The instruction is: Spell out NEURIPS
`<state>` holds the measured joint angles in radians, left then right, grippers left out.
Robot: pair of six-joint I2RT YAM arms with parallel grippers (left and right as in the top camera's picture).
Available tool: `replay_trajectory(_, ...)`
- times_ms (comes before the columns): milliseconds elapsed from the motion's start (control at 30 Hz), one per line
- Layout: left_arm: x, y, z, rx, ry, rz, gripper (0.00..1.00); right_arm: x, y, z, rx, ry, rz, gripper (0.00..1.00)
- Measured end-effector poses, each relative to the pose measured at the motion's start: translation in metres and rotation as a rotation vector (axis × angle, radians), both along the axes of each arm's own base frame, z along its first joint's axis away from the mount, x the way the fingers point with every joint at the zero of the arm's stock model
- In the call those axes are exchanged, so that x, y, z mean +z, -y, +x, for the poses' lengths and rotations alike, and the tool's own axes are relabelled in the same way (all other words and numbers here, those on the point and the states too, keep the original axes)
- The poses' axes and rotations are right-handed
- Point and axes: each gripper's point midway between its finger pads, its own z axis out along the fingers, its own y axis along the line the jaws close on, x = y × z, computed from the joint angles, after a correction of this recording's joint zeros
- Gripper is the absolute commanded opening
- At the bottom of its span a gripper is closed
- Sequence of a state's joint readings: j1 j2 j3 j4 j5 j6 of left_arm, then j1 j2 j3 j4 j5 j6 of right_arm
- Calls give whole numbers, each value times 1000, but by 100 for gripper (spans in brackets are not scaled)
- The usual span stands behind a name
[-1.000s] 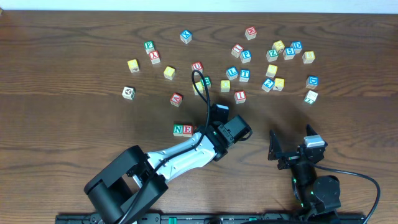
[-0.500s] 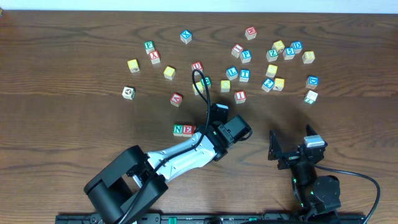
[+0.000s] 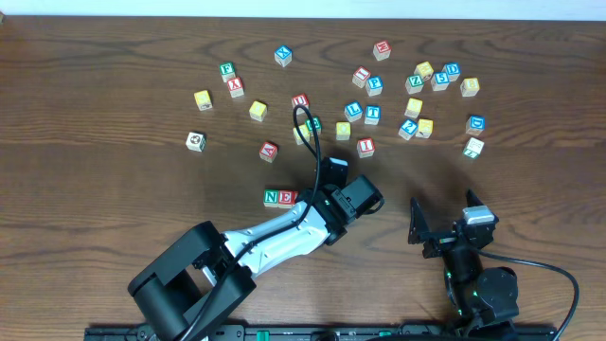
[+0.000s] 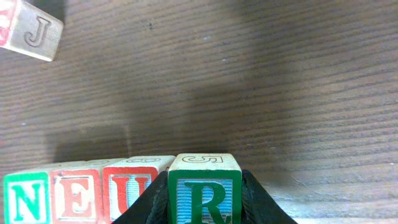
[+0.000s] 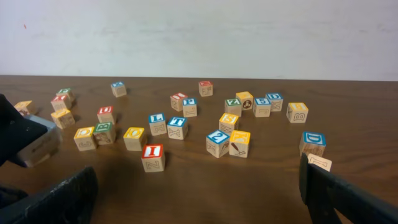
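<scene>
Surface: dark wood table [image 3: 114,237], with a pale wall behind it.
Overhead: N cube [image 3: 272,197] and E cube [image 3: 285,197] sit side by side mid-table. The left gripper [image 3: 312,196] is just to their right.
Left wrist: jaws clamped on the R cube [image 4: 204,198], just right of the U cube [image 4: 132,191] in the row N, E, U.
Right wrist: right gripper [image 5: 199,202] spread wide, holding nothing. The I cube [image 5: 152,157] stands among scattered blocks.

The overhead camera looks straight down at the whole table [image 3: 95,265]. The left wrist camera sits low, very near the R cube [image 4: 204,198]. The right wrist camera faces 12 o'clock, also low; it shares the I cube [image 5: 152,152] with overhead.
</scene>
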<state>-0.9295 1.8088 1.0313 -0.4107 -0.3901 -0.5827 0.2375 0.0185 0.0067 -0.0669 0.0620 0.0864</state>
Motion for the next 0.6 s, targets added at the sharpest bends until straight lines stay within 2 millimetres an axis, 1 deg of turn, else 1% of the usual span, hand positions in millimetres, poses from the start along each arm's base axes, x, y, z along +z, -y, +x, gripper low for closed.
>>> replay_trajectory(600,1,-1,1,-1,9,6,8,0,0,0,0,0,0,99)
